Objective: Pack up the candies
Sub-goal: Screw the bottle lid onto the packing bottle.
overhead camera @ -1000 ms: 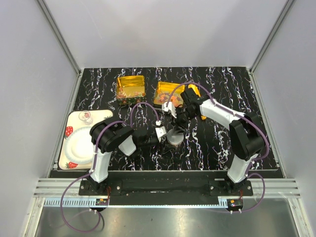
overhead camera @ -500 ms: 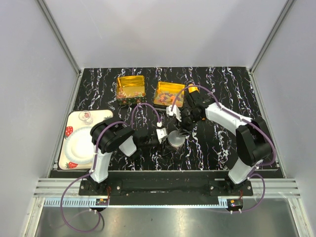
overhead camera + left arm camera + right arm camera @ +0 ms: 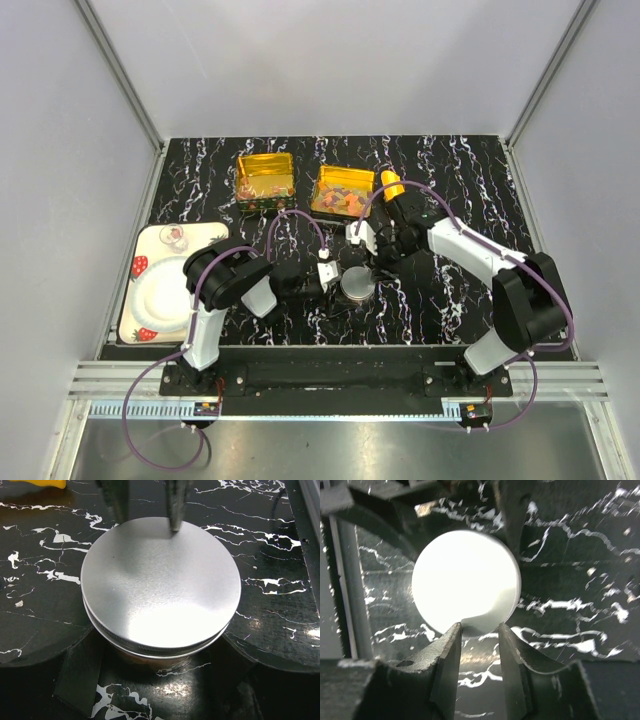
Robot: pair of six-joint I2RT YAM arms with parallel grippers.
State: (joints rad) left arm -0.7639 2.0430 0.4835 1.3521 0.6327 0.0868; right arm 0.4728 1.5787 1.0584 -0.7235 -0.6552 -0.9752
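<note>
**Candies (image 3: 340, 198) at the back of the desk (image 3: 450, 180), capped jar (image 3: 356, 287) up front**

The candies are tiny orange, red and yellow bits. They lie in two open gold tins at the rear of the black marbled desk. The left tin (image 3: 264, 163) has a thin scatter and the right tin (image 3: 345, 176) a fuller heap. A yellow-orange scoop (image 3: 392, 184) lies just beside the right tin.

Nearer the arms stands the round jar, closed with a flat silver lid (image 3: 160, 585). The left pincer (image 3: 345, 284) reaches in from the left and grips the jar, its fingers (image 3: 45, 640) pressed against both sides below the lid. The right pincer (image 3: 480, 630) hangs over the lid's rim. Its jaws are a narrow gap apart with nothing between them, and one fingertip (image 3: 175, 525) touches the lid's top.

Off to the left, a strawberry-patterned tray (image 3: 140, 265) carries a white plate (image 3: 160, 295) and a small glass (image 3: 174, 237).
</note>
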